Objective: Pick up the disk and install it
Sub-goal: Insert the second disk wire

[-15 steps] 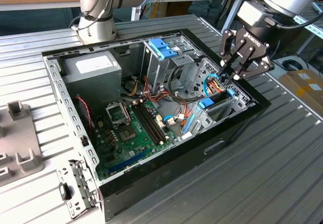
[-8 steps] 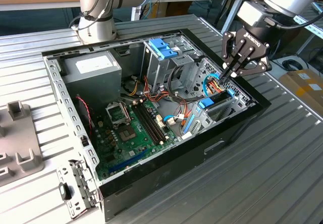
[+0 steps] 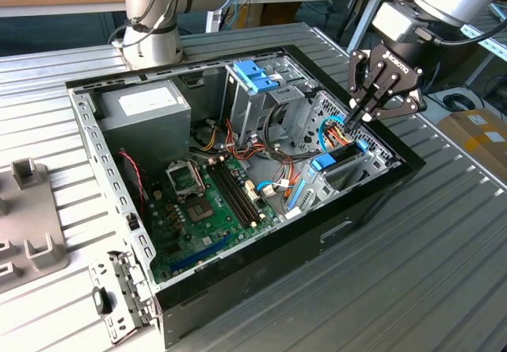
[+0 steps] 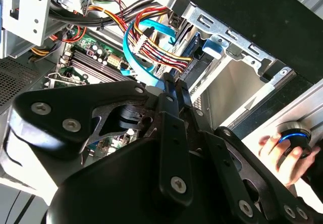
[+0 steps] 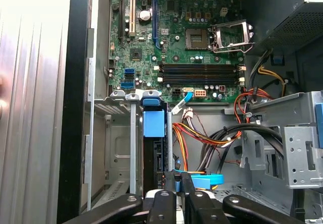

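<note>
We see the gripper (image 3: 366, 116) hanging over the case's (image 3: 261, 273) corner at the exterior view's right, its black fingers (image 3: 372, 102) drawn together to a point, clenched, most likely with something thin between them. In both wrist views the fingers (image 4: 171, 90) almost meet tip to tip; in the first wrist view they (image 5: 177, 186) sit just over a blue cable (image 5: 207, 179).

Just below the tips the disk (image 3: 342, 160) stands on edge in a slot against the case's black wall; its blue carrier (image 5: 154, 123) shows in the first wrist view, between metal bay rails. Beside it lie bundled wires (image 5: 202, 138) and open floor.

Farther in lies the board (image 3: 210, 201), then the upright cage (image 3: 261, 102) with its blue handle, and the power supply (image 3: 146, 110). In the second wrist view a hand (image 4: 285, 156) rests on a knob outside the case.
</note>
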`<state>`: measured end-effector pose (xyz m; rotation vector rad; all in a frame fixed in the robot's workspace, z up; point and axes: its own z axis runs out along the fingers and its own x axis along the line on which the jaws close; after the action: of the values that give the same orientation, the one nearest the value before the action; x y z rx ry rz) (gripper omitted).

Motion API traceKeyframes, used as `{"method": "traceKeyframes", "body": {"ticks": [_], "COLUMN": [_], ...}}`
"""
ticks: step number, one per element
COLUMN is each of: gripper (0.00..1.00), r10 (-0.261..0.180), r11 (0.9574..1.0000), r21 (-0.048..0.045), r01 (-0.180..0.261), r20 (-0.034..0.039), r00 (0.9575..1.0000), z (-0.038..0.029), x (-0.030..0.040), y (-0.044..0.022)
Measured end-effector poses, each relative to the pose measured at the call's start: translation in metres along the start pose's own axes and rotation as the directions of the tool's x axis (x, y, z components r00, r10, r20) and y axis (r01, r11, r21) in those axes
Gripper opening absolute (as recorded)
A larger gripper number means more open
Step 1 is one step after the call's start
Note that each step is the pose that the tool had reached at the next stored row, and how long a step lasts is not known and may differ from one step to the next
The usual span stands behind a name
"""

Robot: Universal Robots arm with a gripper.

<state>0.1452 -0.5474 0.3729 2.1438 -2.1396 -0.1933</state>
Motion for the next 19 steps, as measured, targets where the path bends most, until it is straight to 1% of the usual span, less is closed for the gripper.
{"method": "traceKeyframes", "body": {"ticks": [3,8,13,17,19], "gripper": [0.16,0.16,0.16,0.16,0.16], "r10": [0.000,0.000,0.000,0.000,0.000], "r11": [1.0000,1.0000,1.0000,1.0000,1.0000], "r21": [0.0000,0.0000,0.0000,0.0000,0.0000], "r01": [0.000,0.000,0.000,0.000,0.000], "r20": [0.0002,-0.0001,0.0000,0.0000,0.0002], "r00": [1.0000,1.0000,1.0000,1.0000,1.0000], "z": [0.0004,0.0023,0.0078,0.0132,0.0160], "x": [0.0012,0.0067,0.0100,0.0104,0.0107], "y": [0.0004,0.0022,0.0044,0.0077,0.0075]}}
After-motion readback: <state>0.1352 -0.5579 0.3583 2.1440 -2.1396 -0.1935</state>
